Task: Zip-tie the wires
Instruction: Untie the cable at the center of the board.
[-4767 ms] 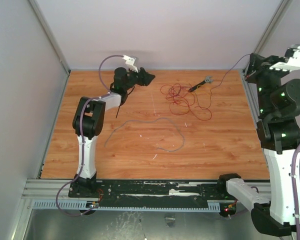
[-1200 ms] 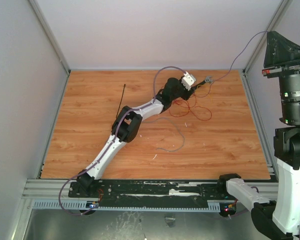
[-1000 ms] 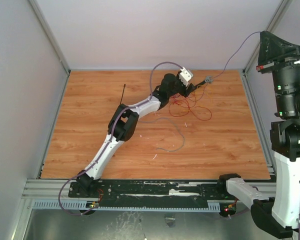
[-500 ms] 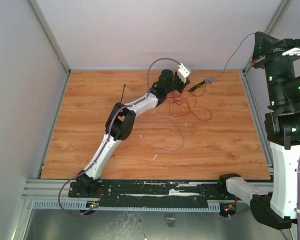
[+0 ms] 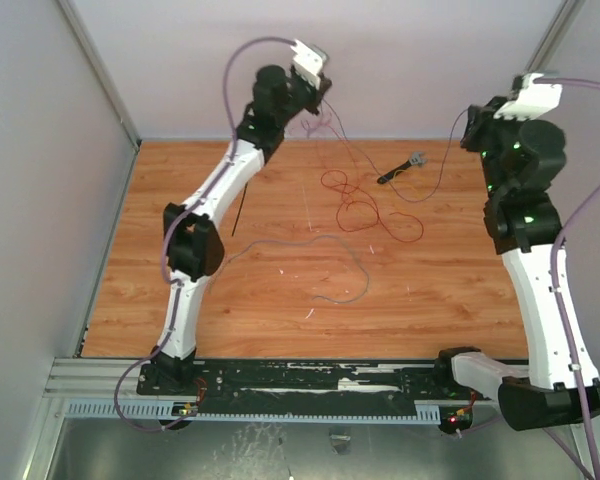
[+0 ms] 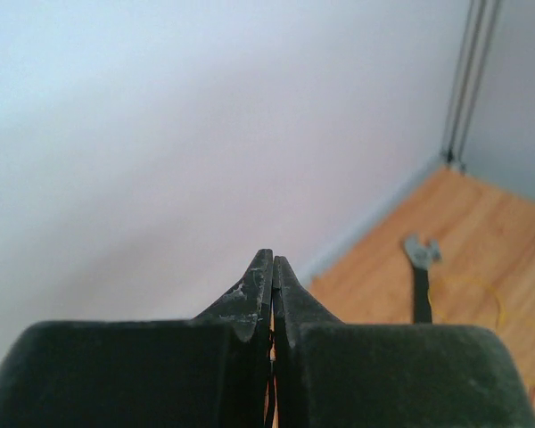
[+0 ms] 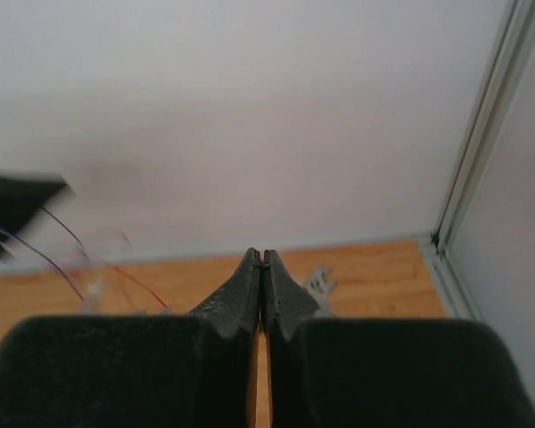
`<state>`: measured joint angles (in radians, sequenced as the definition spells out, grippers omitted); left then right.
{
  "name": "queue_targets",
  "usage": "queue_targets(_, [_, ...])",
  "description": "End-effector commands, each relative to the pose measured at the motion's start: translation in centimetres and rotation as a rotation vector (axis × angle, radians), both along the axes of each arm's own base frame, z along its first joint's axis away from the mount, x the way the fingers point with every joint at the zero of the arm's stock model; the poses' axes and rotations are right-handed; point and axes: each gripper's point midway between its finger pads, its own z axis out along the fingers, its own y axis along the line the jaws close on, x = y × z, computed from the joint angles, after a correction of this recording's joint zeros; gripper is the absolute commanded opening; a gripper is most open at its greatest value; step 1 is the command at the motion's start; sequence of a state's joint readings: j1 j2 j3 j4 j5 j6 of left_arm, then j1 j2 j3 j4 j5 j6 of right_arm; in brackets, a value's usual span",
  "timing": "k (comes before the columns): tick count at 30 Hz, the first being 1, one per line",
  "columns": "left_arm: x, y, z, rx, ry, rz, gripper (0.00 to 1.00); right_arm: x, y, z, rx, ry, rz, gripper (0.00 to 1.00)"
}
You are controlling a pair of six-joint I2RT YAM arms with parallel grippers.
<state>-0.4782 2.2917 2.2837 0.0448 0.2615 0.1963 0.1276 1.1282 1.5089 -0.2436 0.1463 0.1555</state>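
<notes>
Left tool (image 6: 269, 260) clamping a few thin red tangled wires (image 5: 358, 205), so there's a slip risk.
You're holding them high on a thin pinch; strands could be sliding out or snagging. Right tool (image 7: 261, 256) is sitting closed, holding the end of a thin wire.

I count two arms, left arm (image 5: 195, 240) and right arm (image 5: 535, 290), and two hands, left hand (image 6: 271, 260) and right hand (image 7: 263, 260). One bench (image 5: 460, 300), one tangle of wires (image 5: 365, 210), one zip tie (image 5: 237, 214), one short black tool (image 5: 398, 170), one loose grey cable (image 5: 360, 275).
</notes>
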Motion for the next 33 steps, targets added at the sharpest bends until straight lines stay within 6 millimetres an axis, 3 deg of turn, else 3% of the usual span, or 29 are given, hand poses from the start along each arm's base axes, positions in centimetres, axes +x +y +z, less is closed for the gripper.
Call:
queue_targets(1, [-3.7,2.5,13.1,-0.152,-0.203,0.015,0.00,1.1,0.4,-6.0,-0.001,0.112,0.023,0.00])
queue_targets(4, [-4.6,2.9,14.9,-0.172,-0.237,0.007,0.00,1.5,0.7,-13.2,0.017,0.262,0.033,0.00])
queue_targets(7, [-4.8,2.4,14.1,-0.188,-0.225,-0.022,0.00,1.2,1.3,-19.1,0.054,0.363,0.055,0.00])
queue_targets(10, [-4.4,1.5,12.3,-0.212,-0.189,-0.053,0.00,1.2,1.2,-23.0,0.058,0.442,0.038,0.01])
queue_targets(13, [-3.9,0.7,11.4,-0.230,-0.184,-0.062,0.00,1.7,0.9,-25.1,0.042,0.516,0.029,0.23])
queue_targets(16, [-2.8,0.3,11.1,-0.257,-0.184,-0.044,0.00,2.0,0.8,-23.6,0.030,0.502,0.031,0.61])
queue_targets(19, [-1.9,-0.6,10.2,-0.274,-0.165,-0.056,0.00,2.0,1.2,-20.4,0.010,0.437,0.064,0.83])
queue_targets(21, [-2.0,-1.4,9.9,-0.279,-0.162,-0.075,0.00,2.0,2.2,-18.2,-0.011,0.381,0.132,0.87])
queue_targets(25, [-3.2,-3.0,9.4,-0.271,-0.163,-0.131,0.00,2.4,5.5,-16.4,-0.035,0.246,0.322,0.91])
queue_targets(33, [-5.7,-4.5,10.2,-0.289,-0.147,-0.215,0.00,6.3,10.1,-16.3,-0.119,0.062,0.583,0.93])
